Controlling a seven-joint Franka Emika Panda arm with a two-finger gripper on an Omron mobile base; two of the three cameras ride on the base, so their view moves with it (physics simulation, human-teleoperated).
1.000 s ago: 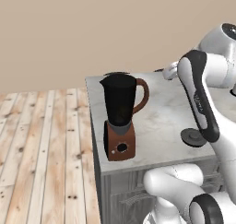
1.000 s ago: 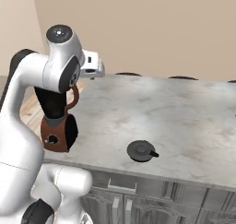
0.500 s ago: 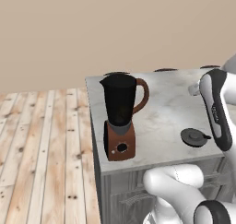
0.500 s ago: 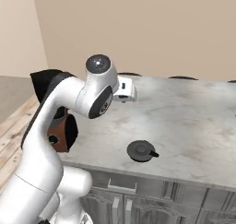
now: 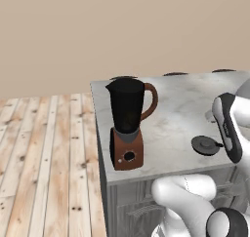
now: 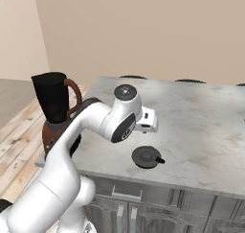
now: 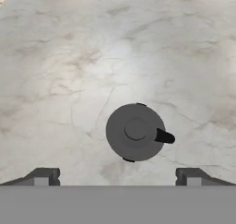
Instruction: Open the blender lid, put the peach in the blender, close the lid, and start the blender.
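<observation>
Judging by the blender lid (image 7: pixel 135 132) lying on the counter (image 5: pixel 176 114), we count opening done. Our gripper (image 7: pixel 117 177) hangs spread and empty; the blender (image 5: pixel 128 124) awaits its lid.

**Object count on the kitchen counter**

One tall black blender jar with a curved brown handle on a reddish-brown base (image 5: pixel 128 128). One round flat dark grey lid with a small central knob (image 7: pixel 135 132). One grey marbled stone counter (image 5: pixel 176 109). One two-finger gripper (image 7: pixel 117 177), with two dark fingertips (image 7: pixel 44 176).
</observation>
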